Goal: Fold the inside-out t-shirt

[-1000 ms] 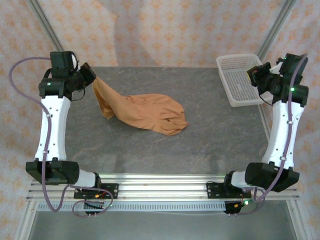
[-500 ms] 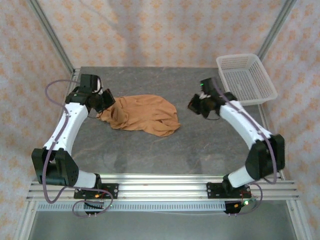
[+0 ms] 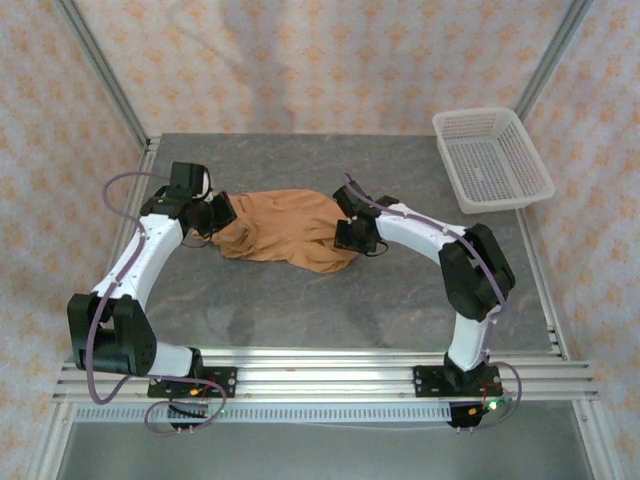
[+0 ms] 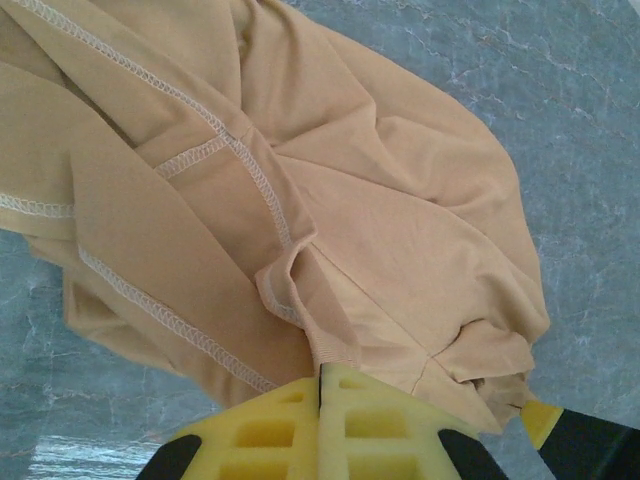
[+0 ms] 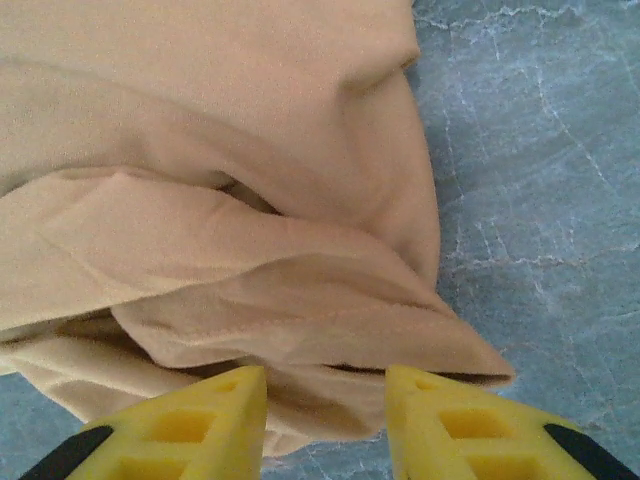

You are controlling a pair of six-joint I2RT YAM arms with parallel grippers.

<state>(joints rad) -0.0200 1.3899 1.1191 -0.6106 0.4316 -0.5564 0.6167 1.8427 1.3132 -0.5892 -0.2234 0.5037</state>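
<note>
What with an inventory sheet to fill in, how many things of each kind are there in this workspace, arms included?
T-shirts: 1, the tan inside-out t-shirt, crumpled mid-table
Baskets: 1, the white basket at the far right corner
Robot arms: 2, the left arm and the right arm, both reaching to the shirt
Total: 4

The top external camera sits high behind the arm bases and looks down and forward over the whole grey marbled table (image 3: pixel 300 310), far enough back to take in both arms and the crumpled orange-brown cloth t-shirt (image 3: pixel 285 228). The left wrist camera hangs close over the shirt's left end, looking past the yellow-padded left gripper (image 4: pixel 320 385) at its lower edge. The right wrist camera looks just as closely past the yellow-padded right gripper (image 5: pixel 325 385) at the shirt's right edge. All three views share the shirt and the tabletop beside it.
</note>
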